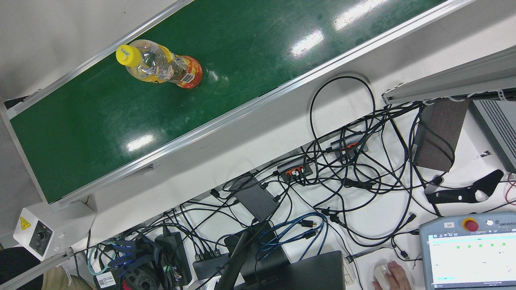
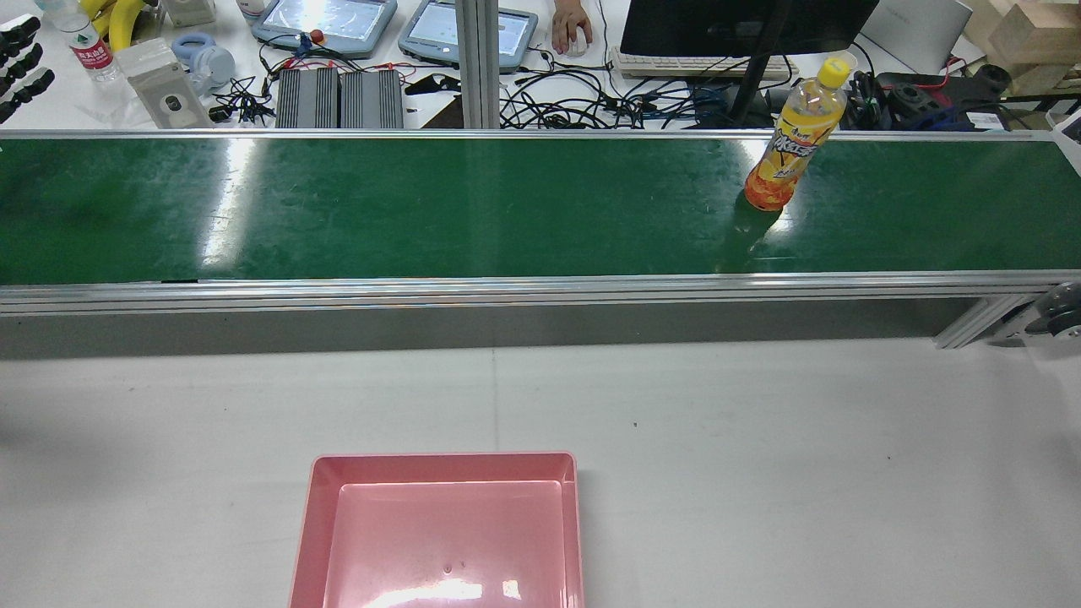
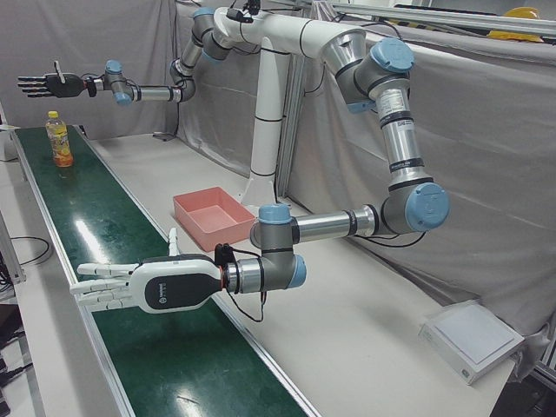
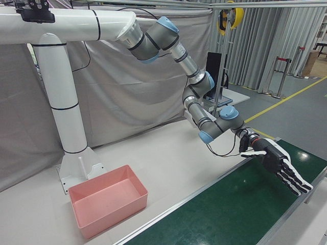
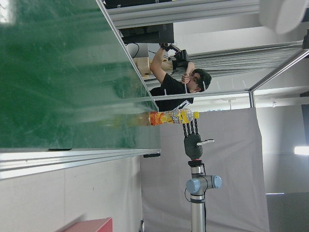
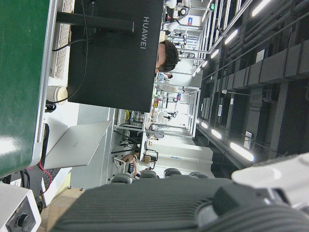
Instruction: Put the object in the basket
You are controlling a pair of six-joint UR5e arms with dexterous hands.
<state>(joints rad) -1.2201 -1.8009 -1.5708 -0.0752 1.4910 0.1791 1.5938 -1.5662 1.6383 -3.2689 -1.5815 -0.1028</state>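
Observation:
An orange drink bottle [image 2: 794,143] with a yellow cap stands upright on the green conveyor belt [image 2: 422,203], toward its right end in the rear view; it also shows as the bottle [image 1: 161,66], bottle [image 3: 59,139] and bottle [image 5: 171,117]. The pink basket [image 2: 443,460] sits empty on the white table in front of the belt, also seen as the basket [image 3: 195,200] and basket [image 4: 117,214]. My white left hand [image 3: 130,285] hovers open and flat over the belt's other end, far from the bottle. My black right hand [image 3: 48,84] hangs open, high beyond the bottle, and shows as the right hand [image 4: 278,163] and right hand [image 5: 192,140].
Behind the belt lies a desk with tangled cables [image 1: 342,169], teach pendants [image 2: 325,21], a monitor [image 2: 743,25] and a person's hand on a mouse [image 2: 570,21]. A person [image 5: 178,82] stands past the belt's end. The arms' white pedestal [image 4: 76,148] rises beside the basket.

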